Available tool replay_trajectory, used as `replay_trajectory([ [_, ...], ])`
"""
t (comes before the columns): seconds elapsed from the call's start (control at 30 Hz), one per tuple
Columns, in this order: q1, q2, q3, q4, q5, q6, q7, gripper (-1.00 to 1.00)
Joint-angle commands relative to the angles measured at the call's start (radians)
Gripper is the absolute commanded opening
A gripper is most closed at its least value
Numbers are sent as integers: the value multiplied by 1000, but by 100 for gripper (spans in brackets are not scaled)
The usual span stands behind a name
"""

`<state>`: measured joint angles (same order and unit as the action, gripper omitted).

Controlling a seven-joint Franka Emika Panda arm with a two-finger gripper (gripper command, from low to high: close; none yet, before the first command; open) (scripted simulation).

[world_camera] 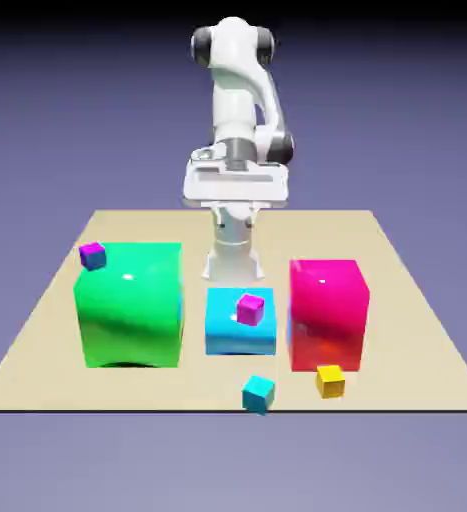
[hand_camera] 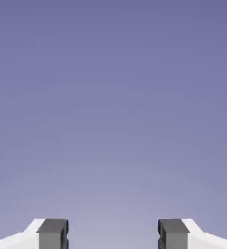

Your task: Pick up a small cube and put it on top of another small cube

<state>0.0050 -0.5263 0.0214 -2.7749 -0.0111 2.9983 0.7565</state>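
The hand view shows only plain blue-violet backdrop above the two grey fingertips [hand_camera: 53,233] at its bottom edge; no cube or table appears in it. The gripper [hand_camera: 113,234] has its jaws spread wide, with nothing between them.

In the exterior view the fingers cannot be made out: the hand [world_camera: 233,185] is a flat white bar facing the camera, held high above the far edge of the table [world_camera: 37,350], with the arm [world_camera: 239,90] folded upright behind it. The arm's base is in full view behind the cyan block [world_camera: 239,325].

The yellow cube [world_camera: 330,380] lies on the table near the front edge, just in front of the pink block [world_camera: 327,312], at the exterior view's right. The teal cube [world_camera: 258,393] lies near it to the left, apart from it. A magenta cube [world_camera: 250,308] sits atop the cyan block; another [world_camera: 93,256], magenta and blue, is at the green block's [world_camera: 130,305] far left top corner.
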Motion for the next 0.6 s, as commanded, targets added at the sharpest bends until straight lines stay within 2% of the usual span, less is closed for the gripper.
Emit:
replay_trajectory([
  [0.0,-6,36,18,29,-9,-32,13,0],
  [0.57,-104,652,319,524,-165,-577,231,0],
])
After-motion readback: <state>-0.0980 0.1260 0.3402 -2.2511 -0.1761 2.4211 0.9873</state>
